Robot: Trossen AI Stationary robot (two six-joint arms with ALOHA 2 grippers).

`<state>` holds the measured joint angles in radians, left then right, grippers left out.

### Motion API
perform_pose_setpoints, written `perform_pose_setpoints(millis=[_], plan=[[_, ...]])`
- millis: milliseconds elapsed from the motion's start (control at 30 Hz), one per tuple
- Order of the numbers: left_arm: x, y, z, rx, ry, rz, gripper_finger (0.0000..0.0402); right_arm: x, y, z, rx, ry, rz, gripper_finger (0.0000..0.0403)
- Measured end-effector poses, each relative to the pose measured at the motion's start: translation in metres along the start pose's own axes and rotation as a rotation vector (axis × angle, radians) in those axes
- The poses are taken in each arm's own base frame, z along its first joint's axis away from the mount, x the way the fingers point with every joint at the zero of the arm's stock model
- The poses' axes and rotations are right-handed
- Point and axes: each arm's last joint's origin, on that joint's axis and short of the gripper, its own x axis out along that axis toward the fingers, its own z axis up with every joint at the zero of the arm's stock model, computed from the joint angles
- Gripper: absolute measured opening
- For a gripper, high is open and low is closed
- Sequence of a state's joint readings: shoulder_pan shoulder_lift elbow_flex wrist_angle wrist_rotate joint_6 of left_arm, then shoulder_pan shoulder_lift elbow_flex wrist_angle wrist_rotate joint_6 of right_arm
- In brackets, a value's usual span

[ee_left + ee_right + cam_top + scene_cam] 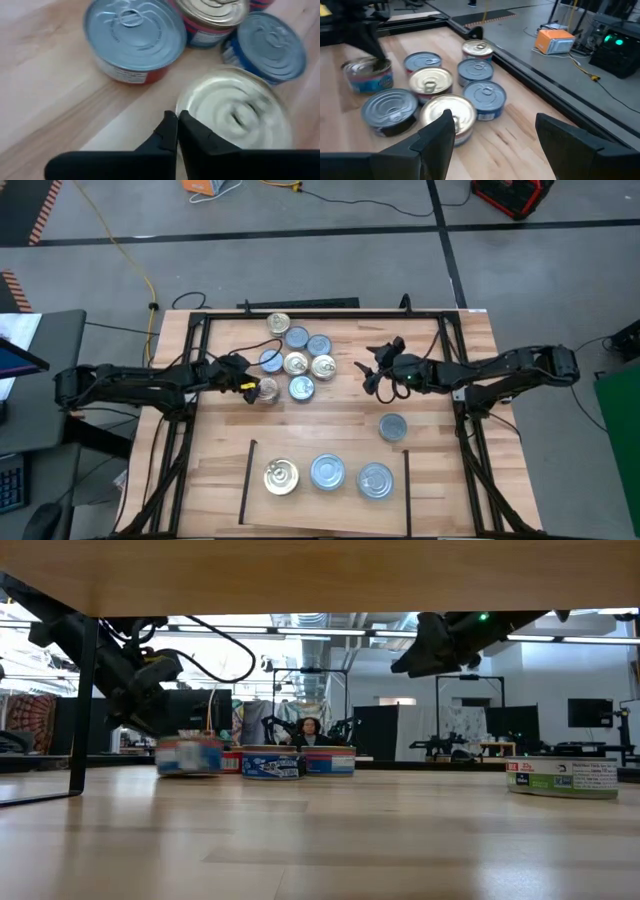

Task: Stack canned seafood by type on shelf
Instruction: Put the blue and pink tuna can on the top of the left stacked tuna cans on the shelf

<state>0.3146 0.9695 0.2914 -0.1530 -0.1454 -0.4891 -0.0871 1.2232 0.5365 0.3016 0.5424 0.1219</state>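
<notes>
Tins (pixel 297 363): cluster of 8 at 12 o'clock on the surface (pixel 330 415); 3 on the shelf (pixel 395 498) at 6 o'clock. Judged rigid, dense, slippery; grip across the sidewall. Left gripper (pixel 176 125): jaws clenched, empty, beside a gold tin (pixel 235 107). Right gripper (pixel 495 137): jaws released.

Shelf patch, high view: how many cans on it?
3, in a row: gold-topped can at the left end, middle silver can, right silver can. Each may be a stack hiding more underneath.
</notes>
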Motion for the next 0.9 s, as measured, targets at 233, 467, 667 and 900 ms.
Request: perform_pose_setpoints(millis=[233, 467, 667, 900], plan=[[-0.001, 0.005, -0.014, -0.016, 0.081, 0.134, 0.0000, -0.004, 0.008, -0.001, -0.011, -0.003, 0.036, 0.0302], [-0.010, 0.006, -0.013, 0.001, 0.023, 0.205, 0.0000, -0.006, 0.011, 0.001, 0.006, -0.023, 0.050, 0.0302], [-0.042, -0.004, 0.006, 0.054, -0.084, 0.196, 0.0000, -0.006, 0.010, 0.001, 0.006, -0.023, 0.048, 0.0302], [-0.077, -0.030, 0.033, 0.323, -0.158, -0.016, 0.0007, -0.004, 0.009, 0.000, 0.015, -0.005, 0.112, 0.0302]])
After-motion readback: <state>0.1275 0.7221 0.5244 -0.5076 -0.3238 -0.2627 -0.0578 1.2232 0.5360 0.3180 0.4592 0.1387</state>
